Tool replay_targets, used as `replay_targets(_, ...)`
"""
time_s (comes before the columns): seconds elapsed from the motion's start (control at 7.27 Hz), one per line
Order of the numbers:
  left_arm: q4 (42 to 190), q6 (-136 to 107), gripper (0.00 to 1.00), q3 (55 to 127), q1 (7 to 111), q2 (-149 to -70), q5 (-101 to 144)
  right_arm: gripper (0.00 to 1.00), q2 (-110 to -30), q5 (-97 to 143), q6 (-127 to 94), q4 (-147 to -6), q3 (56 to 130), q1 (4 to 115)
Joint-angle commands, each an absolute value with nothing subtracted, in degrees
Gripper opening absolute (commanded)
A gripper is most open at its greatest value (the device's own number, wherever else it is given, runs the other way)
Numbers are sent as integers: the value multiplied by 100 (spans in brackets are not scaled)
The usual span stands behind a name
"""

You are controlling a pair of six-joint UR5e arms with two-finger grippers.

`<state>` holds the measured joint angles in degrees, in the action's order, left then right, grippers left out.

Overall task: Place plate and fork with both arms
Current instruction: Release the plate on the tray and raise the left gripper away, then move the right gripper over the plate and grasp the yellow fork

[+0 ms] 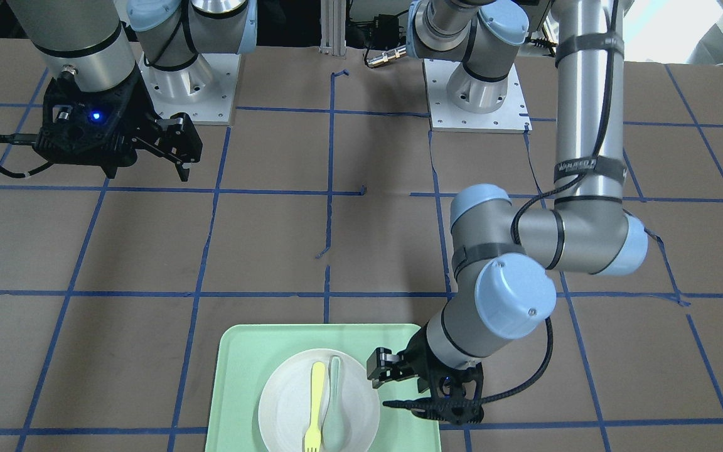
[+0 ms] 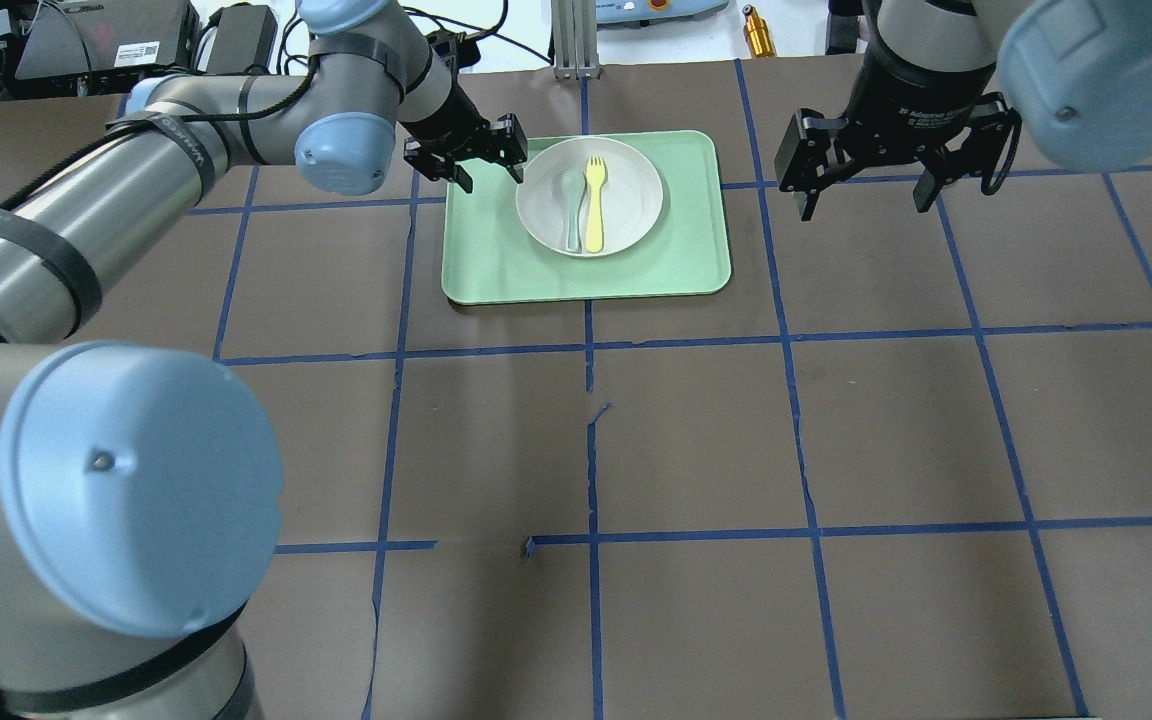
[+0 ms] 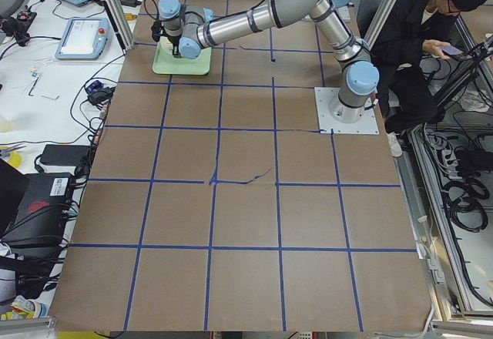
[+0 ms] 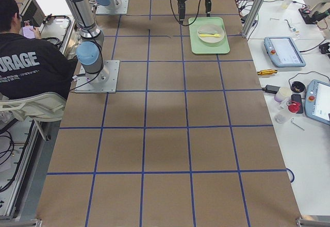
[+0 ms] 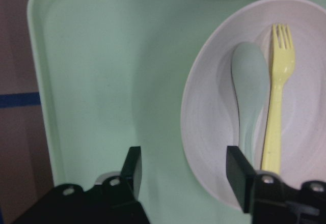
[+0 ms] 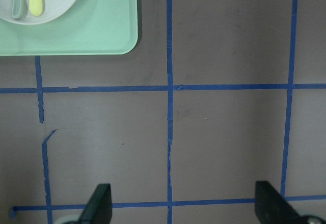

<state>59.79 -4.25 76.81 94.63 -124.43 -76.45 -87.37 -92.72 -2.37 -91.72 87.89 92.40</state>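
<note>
The off-white plate point(image 2: 636, 190) sits on the mint-green tray point(image 2: 496, 260) at the table's far middle. The pale-yellow fork point(image 2: 595, 200) lies on the plate, tines away from me. My left gripper point(image 2: 491, 180) is open and empty, low over the tray at the plate's left rim. In the left wrist view its fingers straddle that rim point(image 5: 184, 165), with the plate point(image 5: 204, 132) and the fork point(image 5: 275, 122) just ahead. My right gripper point(image 2: 861, 205) is open and empty, above bare table to the right of the tray. Its wrist view shows the tray corner point(image 6: 91, 30).
A grey-green spoon point(image 2: 572, 200) lies on the plate beside the fork, on its left. The brown table carries a grid of blue tape lines. A small gold cylinder point(image 2: 756, 30) lies beyond the far edge. A seated person point(image 3: 431, 38) is beside the robot's bases.
</note>
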Motion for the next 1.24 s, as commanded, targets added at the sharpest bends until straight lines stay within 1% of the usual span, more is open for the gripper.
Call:
replay_targets(0.0, 7435, -413, 100, 8024, 9466, -11045, -8477, 100, -8736, -9272, -237, -9176, 8789, 9237)
replay_targets(0.14, 8175, -413, 100, 8051, 9492, -10561, -8516, 100, -8736, -9272, -237, -9176, 8789, 9237)
replay_targets(0.28, 8374, -413, 100, 8181, 9510, -10129, -8612, 100, -8736, -9272, -237, -9176, 8798, 9237)
replay_targets(0.41, 8402, -413, 100, 8487, 9510, -9690, -8779, 100, -8736, -9307, -237, -9176, 8798, 9237)
replay_targets(0.55, 8368, -413, 100, 8925, 9510, -9416, -8780, 100, -8736, -9360, -211, -9219, 8885, 9246)
replay_targets(0.83, 8349, -413, 100, 9070, 9510, -9299, -8798, 100, -8615, -9343, -194, -10015, 8939, 9272)
replay_targets(0.96, 8350, -422, 100, 9088, 9501, -9299, -8807, 100, -8091, -9351, -150, -9976, 8556, 9386)
replay_targets(1.1, 8358, -439, 100, 9088, 9510, -9273, -8807, 100, -7259, -9360, -158, -9706, 7595, 9630)
